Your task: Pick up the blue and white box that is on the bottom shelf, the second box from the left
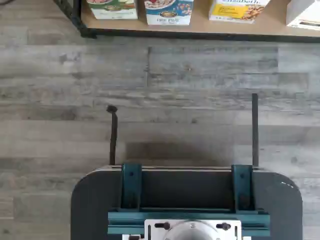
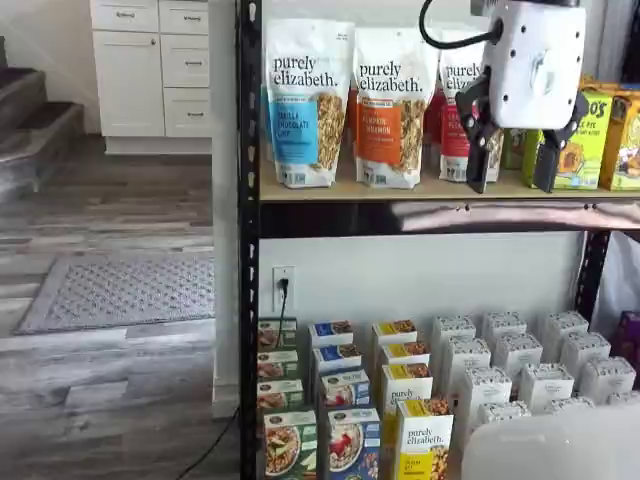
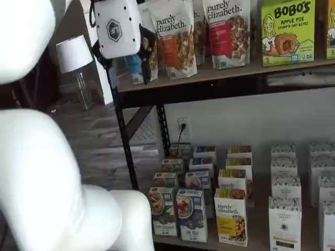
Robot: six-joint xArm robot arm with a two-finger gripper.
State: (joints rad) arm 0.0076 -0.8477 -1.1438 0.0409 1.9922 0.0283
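The blue and white box (image 2: pixel 352 445) stands at the front of its row on the bottom shelf (image 3: pixel 259 225), between a green-fronted carton (image 2: pixel 288 447) and a yellow "purely elizabeth" carton (image 2: pixel 424 450). Both shelf views show it, as does the wrist view, where the box (image 1: pixel 168 11) is cut off at the frame edge. More boxes of the same kind line up behind the box (image 3: pixel 191 214). My gripper (image 2: pixel 514 165) hangs high up in front of the upper shelf, far above the box. Its two black fingers (image 2: pixel 480 150) stand plainly apart, open and holding nothing. The gripper (image 3: pixel 127 70) appears in both shelf views.
Granola bags (image 2: pixel 305 100) and green Bobo's boxes (image 3: pixel 287 31) fill the upper shelf board (image 2: pixel 420 190). White cartons (image 2: pixel 520 370) stand right of the yellow ones. A black post (image 2: pixel 249 250) marks the rack's left edge. My white arm (image 3: pixel 47 172) blocks one shelf view. The dark mount (image 1: pixel 187 200) hangs over plank floor.
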